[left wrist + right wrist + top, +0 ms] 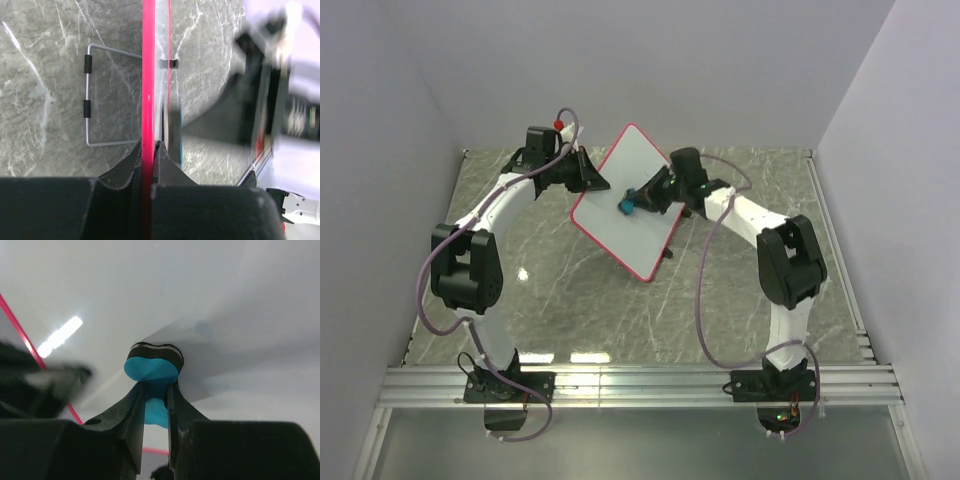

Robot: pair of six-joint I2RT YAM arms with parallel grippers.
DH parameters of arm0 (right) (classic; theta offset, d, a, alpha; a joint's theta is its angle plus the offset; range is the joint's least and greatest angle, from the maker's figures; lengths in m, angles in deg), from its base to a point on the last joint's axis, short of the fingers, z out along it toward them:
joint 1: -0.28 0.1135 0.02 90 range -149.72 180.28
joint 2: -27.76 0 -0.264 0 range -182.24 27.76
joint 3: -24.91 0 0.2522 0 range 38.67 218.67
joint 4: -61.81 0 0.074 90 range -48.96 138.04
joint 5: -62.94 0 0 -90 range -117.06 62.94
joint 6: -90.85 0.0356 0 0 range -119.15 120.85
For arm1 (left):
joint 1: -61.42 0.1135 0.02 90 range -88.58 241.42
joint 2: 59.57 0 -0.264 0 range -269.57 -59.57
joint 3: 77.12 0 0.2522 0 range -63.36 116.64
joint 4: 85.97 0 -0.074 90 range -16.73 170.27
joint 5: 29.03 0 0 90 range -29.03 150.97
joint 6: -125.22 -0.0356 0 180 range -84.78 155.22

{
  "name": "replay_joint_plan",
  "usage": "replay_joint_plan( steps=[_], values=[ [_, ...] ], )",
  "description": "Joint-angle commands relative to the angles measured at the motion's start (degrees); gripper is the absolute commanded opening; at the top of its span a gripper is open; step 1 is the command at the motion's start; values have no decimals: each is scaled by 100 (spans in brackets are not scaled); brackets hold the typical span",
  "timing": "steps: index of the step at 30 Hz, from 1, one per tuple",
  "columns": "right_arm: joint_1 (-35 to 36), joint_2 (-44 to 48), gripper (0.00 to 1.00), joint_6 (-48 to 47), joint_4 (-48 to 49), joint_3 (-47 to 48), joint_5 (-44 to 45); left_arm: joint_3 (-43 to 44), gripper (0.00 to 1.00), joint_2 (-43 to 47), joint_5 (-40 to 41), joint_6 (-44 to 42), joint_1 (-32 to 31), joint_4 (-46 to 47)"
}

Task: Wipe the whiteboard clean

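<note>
Whiteboard is held tilted over the table, rim clamped in the closed left gripper; eraser, pinched tight in the right gripper, is pressed against its face, mid-board.

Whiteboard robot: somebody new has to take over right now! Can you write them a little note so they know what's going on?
Left gripper: shut on the red rim of the whiteboard, holding it tilted over the table.
Right gripper: shut on the blue eraser, with the eraser's dark pad against the white face, near the board's middle.
Done: no writing shows on the parts of the face in view.
Left: the spot under the eraser and arm is hidden, so check it, wipe if needed, then lay the board and the eraser down.
</note>
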Motion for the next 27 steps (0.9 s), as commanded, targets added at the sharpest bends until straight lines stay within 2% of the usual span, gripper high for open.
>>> replay_joint_plan(
  steps=[1,3,4,6,9,12,15,22,25,27],
  values=[
    [-629,-895,0,-526,-560,709,583,-212,0,259,720,-657,-469,-630],
    [-884,-1569,0,-887,-1113,2032,609,-264,0,329,737,-666,-530,-648],
    [-937,-1573,0,-976,-1263,2039,618,-273,0,338,755,-666,-530,-649],
    [-1024,-1993,0,-1169,-1631,2854,635,-343,0,365,773,-640,-565,-649],
    [-1034,-2293,0,-1197,-1643,3296,504,-423,0,417,790,-613,-618,-605],
    [-990,-2241,0,-1144,-1423,3007,407,-449,0,426,817,-631,-653,-622],
    [-850,-1873,0,-1100,-1081,2243,381,-449,0,409,852,-648,-662,-613],
    [-112,-407,0,-732,-88,-355,354,-440,0,303,825,-543,-671,-420],
    [327,-1,0,-450,387,-1148,328,-431,0,251,825,-534,-671,-350],
    [556,114,0,-362,546,-1353,293,-458,0,242,817,-534,-671,-332]
  ],
)
